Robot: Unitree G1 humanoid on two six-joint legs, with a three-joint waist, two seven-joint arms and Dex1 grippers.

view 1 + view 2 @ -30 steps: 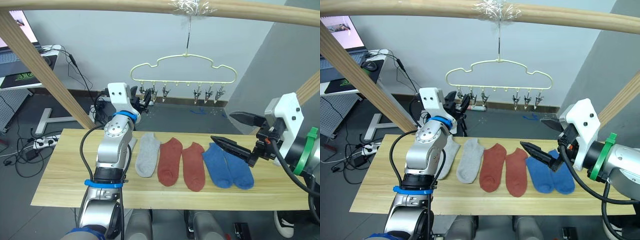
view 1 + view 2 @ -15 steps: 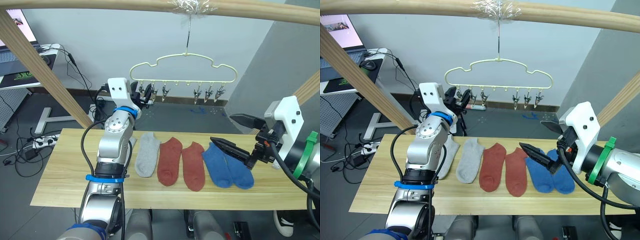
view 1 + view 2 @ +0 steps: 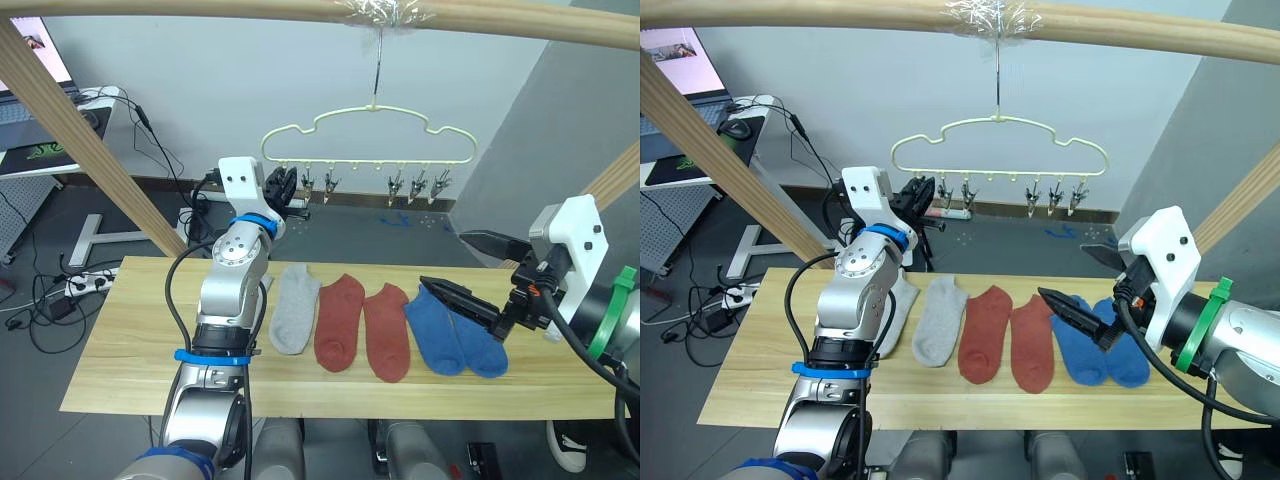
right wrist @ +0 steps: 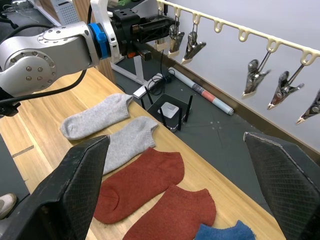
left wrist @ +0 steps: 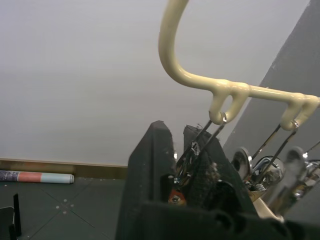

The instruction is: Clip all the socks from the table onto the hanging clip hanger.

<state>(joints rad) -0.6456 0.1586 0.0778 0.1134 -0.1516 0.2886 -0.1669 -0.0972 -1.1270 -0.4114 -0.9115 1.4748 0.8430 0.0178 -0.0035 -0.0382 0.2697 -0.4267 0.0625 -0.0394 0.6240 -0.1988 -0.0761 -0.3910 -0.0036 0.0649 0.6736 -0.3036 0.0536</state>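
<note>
- The left gripper [image 5: 182, 150] is raised at the left end of the clip hanger [image 3: 368, 143]. Its two fingers are pinched around the first metal clip [image 5: 200, 145], judging from the left wrist view. That is probably to squeeze the clip open so a sock can go in.
- The hanger hangs by its hook from the wooden bar [image 3: 300, 12] above the far side of the table [image 3: 120, 340], with its row of clips facing down. The clips seen carry no sock yet.
- The right gripper [image 3: 478, 275] hovers well above the blue socks [image 3: 455, 335] near the right end of the table. Its jaws stand wide apart and hold nothing. It seems placed to pick a sock up and bring it to the opened clip.
- All six socks lie flat in a row on the table: two grey socks [image 4: 112, 130], the outer one partly behind the left arm in the head views, then two red socks [image 3: 362, 325], then the blue pair.
- With every sock still on the wood, the task looks to be at its start.
</note>
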